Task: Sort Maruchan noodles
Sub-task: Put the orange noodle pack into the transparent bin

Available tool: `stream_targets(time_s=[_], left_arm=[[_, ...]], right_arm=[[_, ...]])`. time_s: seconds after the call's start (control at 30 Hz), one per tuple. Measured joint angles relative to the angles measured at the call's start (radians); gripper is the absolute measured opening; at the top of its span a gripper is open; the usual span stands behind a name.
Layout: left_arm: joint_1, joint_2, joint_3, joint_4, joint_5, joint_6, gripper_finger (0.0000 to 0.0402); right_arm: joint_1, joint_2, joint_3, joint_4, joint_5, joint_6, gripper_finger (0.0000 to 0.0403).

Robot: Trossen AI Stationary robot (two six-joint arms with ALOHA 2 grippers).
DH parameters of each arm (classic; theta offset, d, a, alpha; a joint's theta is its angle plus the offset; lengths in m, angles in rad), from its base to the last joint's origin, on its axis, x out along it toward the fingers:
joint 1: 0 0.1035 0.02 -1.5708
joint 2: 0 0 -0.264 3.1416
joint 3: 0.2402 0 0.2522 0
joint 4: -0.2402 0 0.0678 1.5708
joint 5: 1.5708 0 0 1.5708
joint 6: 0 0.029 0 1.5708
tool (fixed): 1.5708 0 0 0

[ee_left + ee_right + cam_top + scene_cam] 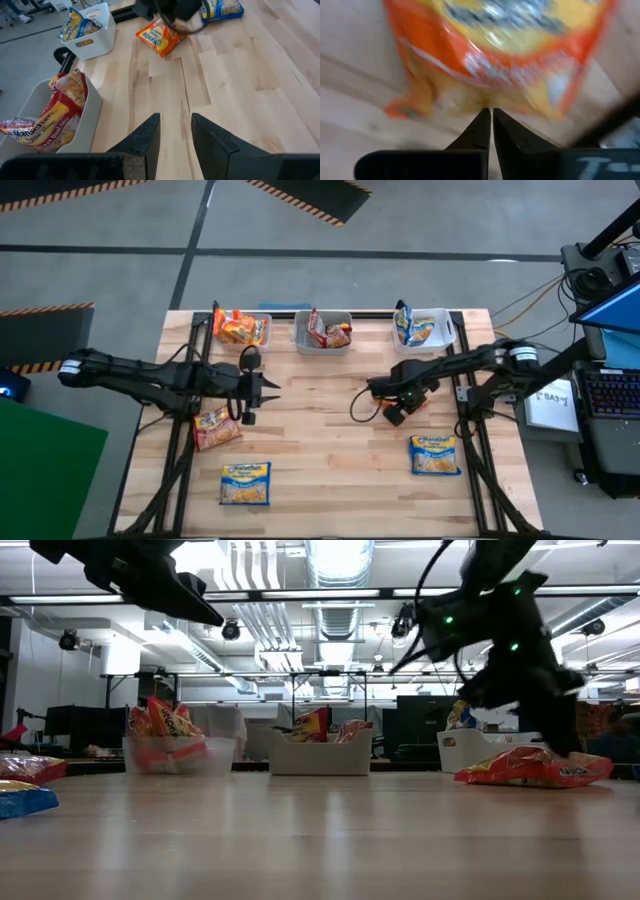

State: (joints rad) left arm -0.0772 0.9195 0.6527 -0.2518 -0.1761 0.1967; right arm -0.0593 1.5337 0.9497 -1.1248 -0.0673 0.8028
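One orange Maruchan packet (495,55) lies on the wooden surface (330,450) near the white bin (425,330); right tool (487,120) pinched fully together on its edge, likely lifting for sorting. Left tool (175,135), partly parted and empty, hovers mid-surface, waiting.

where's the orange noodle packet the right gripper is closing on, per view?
High: orange packet mid-table, mostly hidden under the right gripper.
Low: lying at right.
Left wrist: far across the table.
Right wrist: fills the frame.
Shared landmark: white bin.
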Motion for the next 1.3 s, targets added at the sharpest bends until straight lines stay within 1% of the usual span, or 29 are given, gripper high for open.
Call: stream_targets(time_s=[0.1, 0.2, 0.37, 0.43, 0.5, 0.63, 0.83, 0.97, 1.07, 1.17, 1.3], left_arm=[[0.000, 0.000, 0.000, -0.001, 0.000, 0.000, 0.0094], [0.000, 0.000, -0.001, 0.002, 0.000, -0.004, 0.0094], [0.000, 0.002, -0.007, 0.008, 0.000, -0.061, 0.0094], [0.000, 0.009, -0.015, 0.009, 0.000, -0.072, 0.0094], [0.000, 0.022, -0.025, 0.012, 0.000, -0.074, 0.0094], [0.000, 0.061, -0.033, 0.036, 0.001, -0.075, 0.0094], [0.000, 0.139, -0.033, 0.089, 0.002, -0.075, 0.0094], [0.000, 0.181, -0.033, 0.124, 0.002, -0.075, 0.0094], [0.000, 0.211, -0.033, 0.156, 0.003, -0.110, 0.0094], [0.000, 0.252, -0.033, 0.190, 0.003, -0.184, 0.0094], [-0.003, 0.321, -0.034, 0.225, 0.004, -0.238, 0.0094]], right_arm=[[0.001, 0.040, 0.007, 0.191, -0.023, -0.069, 0.0009], [0.018, 0.046, 0.039, 0.515, -0.049, -0.171, 0.0009], [0.070, -0.047, 0.074, 0.862, -0.160, -0.495, 0.0009], [0.079, -0.093, 0.072, 0.952, -0.184, -0.567, 0.0009], [0.080, -0.128, 0.055, 1.037, -0.176, -0.595, 0.0009], [0.081, -0.154, 0.019, 1.090, -0.161, -0.620, 0.0009], [0.081, -0.142, -0.061, 1.102, -0.081, -0.653, 0.0009], [0.082, -0.145, -0.162, 1.125, 0.023, -0.662, 0.0009], [0.080, -0.152, -0.241, 1.120, 0.078, -0.628, 0.0009], [0.079, -0.150, -0.307, 1.128, 0.086, -0.574, 0.0009], [0.079, -0.122, -0.375, 1.197, 0.088, -0.523, 0.0009]])
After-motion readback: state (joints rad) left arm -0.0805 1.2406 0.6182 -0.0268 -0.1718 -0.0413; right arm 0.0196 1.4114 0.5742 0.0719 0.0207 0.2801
